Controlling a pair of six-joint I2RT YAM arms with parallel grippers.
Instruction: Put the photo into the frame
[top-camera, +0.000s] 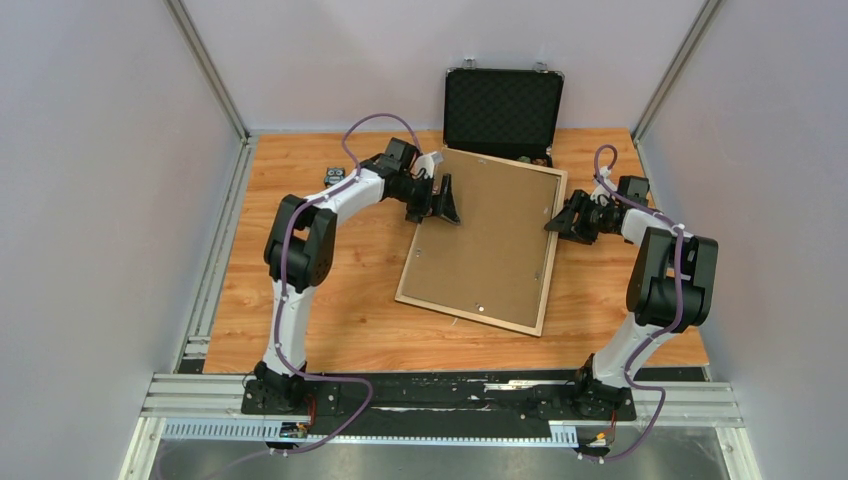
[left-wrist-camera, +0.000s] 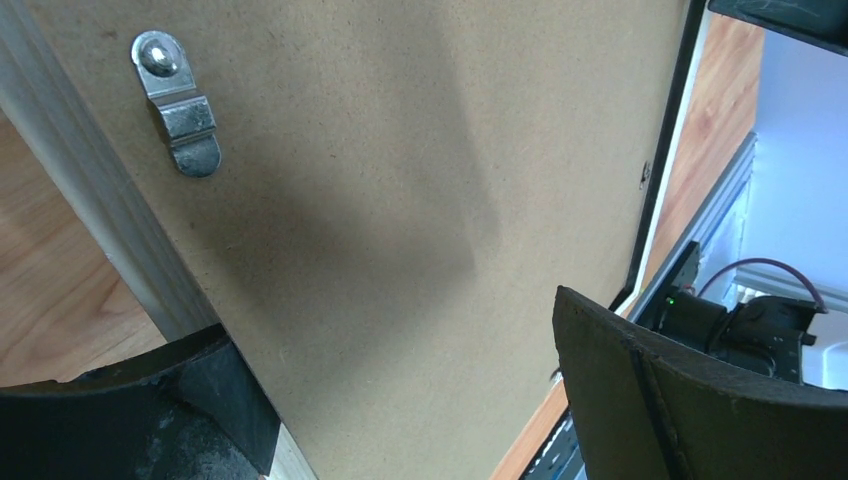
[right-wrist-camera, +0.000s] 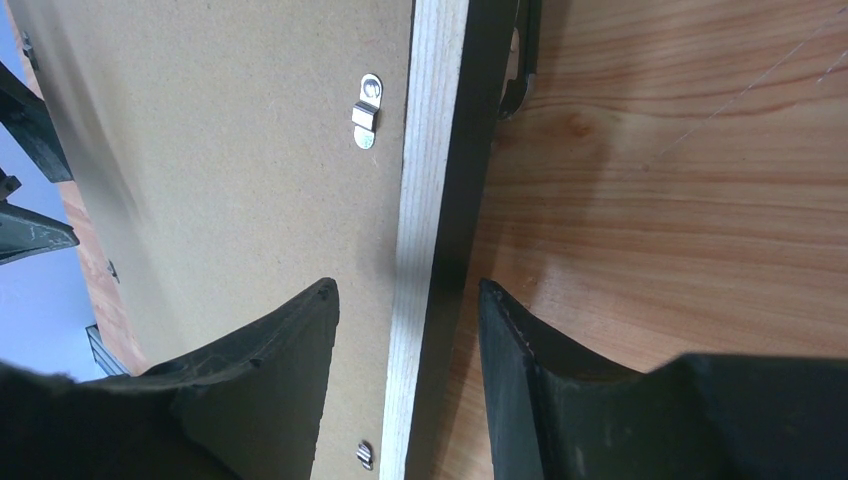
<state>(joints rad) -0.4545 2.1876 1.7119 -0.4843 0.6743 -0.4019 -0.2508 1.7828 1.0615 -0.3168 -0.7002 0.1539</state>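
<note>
Both arms reach forward over the table (top-camera: 340, 310), elbows raised high. The frame (top-camera: 470, 314) lies flat mid-table, back up, with a brown backing panel (top-camera: 490, 240) seated in it. Its long axis runs far to near, the near end swung slightly left. The left gripper (top-camera: 445, 200) hangs spread wide over its left rail. The right gripper (top-camera: 556, 222) straddles the right rail, fingers apart, not clamped.

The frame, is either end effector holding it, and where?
Nothing is gripped. The right end effector straddles the frame at one rail, open; the left end effector hangs open over the backing panel.
</note>
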